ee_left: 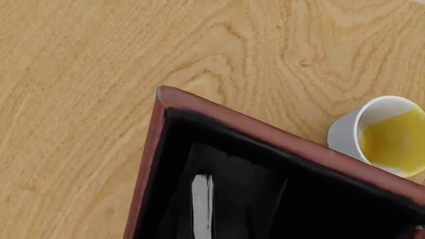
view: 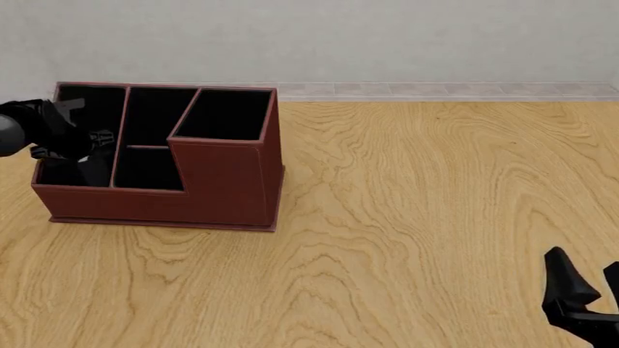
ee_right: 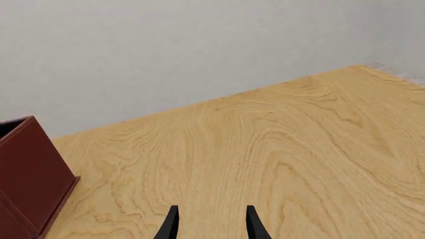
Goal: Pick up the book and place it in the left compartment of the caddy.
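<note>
The caddy (view: 193, 181) stands at the worktop's (view: 406, 217) far left. The left hand (view: 85, 148) hangs over the left compartment (view: 82, 138); whether it is apart or together cannot be told. The book (ee_left: 229, 196) sits inside that slot, on edge, long axis apparently along the slot's depth. The right hand (ee_right: 208, 224) rests apart, empty, near right. A white cup (ee_left: 381, 134) stands just beside the caddy.

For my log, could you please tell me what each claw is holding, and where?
The right claw holds nothing. The left claw is over the book in the left compartment; a grip cannot be told.
</note>
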{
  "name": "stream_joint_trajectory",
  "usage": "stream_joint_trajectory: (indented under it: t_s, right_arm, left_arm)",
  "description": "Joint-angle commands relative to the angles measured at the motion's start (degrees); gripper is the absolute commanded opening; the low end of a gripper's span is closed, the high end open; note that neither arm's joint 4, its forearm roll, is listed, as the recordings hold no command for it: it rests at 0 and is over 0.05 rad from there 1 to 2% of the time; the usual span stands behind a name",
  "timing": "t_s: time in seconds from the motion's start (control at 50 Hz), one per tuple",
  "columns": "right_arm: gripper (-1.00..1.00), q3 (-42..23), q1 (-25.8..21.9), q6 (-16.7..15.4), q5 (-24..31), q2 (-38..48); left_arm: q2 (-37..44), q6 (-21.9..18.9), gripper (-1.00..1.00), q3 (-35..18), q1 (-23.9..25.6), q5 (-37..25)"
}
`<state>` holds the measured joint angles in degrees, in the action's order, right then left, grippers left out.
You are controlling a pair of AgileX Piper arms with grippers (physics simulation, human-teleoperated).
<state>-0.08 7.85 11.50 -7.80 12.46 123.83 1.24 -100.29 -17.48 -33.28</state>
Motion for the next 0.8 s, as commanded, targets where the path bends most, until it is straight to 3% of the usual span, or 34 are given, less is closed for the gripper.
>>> stream_joint_trajectory:
  t_s: [0.02,0.8]
  right_arm:
    - [1.00,-0.01,0.08,0.02,0.48,-0.55]
    - [1.00,0.04,-0.14,-0.02,0.28,-0.39]
  left_arm:
    - [-0.28,-0.02,1.00,0.39,0.18,0.28]
    - [-3.20,-0.80,1.00,1.83,0.37,0.38]
